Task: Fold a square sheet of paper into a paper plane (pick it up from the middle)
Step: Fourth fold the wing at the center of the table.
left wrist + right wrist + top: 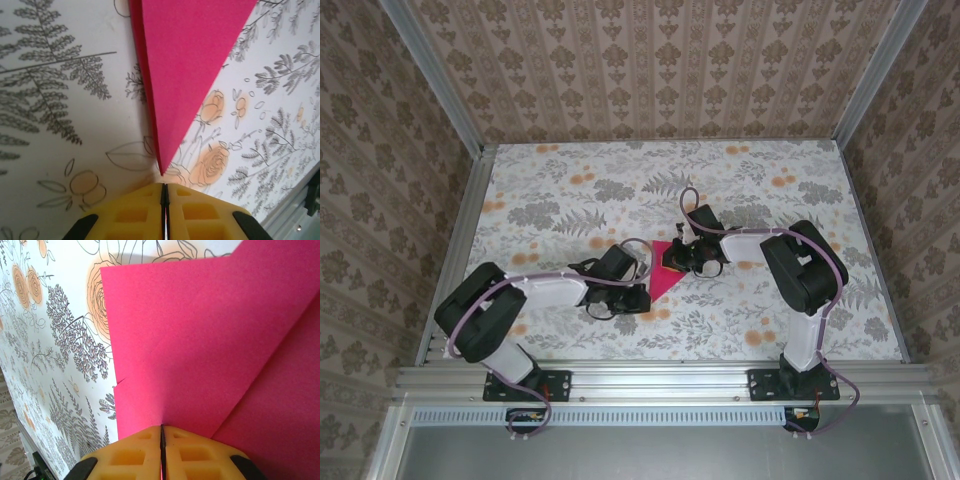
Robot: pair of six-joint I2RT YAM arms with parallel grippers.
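Checking grippers first. Right gripper (162,427): yellow pads pressed together, resting on top of sheet of paper (210,340); I see paper running on beneath fingertips. Left gripper (164,186): pads closed too, folded point of sheet reaching just to fingertips, thin pink line in seam; I cannot tell whether it truly pinches. Sheet magenta, folded, between both grippers at middle of floral table (570,170).
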